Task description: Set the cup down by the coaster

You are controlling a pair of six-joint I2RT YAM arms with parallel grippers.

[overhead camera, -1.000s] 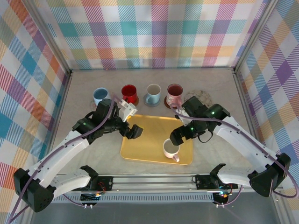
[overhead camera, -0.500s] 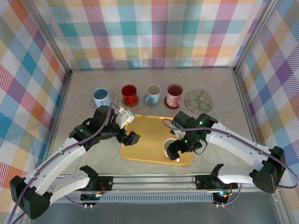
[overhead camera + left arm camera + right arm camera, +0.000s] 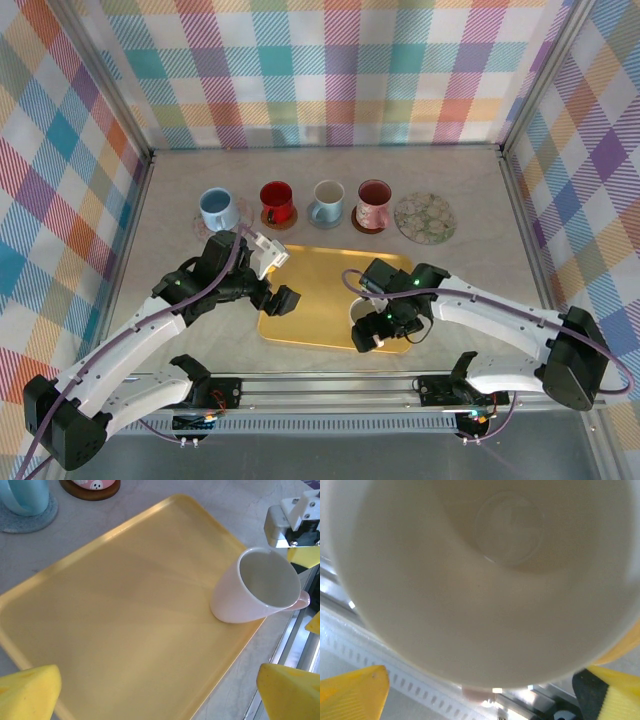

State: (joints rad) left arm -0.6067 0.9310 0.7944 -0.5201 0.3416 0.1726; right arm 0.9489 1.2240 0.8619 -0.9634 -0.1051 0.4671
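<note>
The right arm bends low over the yellow tray. Its gripper points down, its 2 fingers spread wide on either side of the white cup in the tray's near right corner, well apart from the flowered coaster. The left gripper hovers over the tray's left edge, fingers apart.

The white cup looks like glazed ceramic, smooth and softly glossy. The yellow tray has a smooth, satin, plastic-like face with faint sheen. The tabletop is pale, marbled and matt. One coaster is dark polished wood. The checked walls look like printed cloth, and the front rail is brushed metal.
</note>
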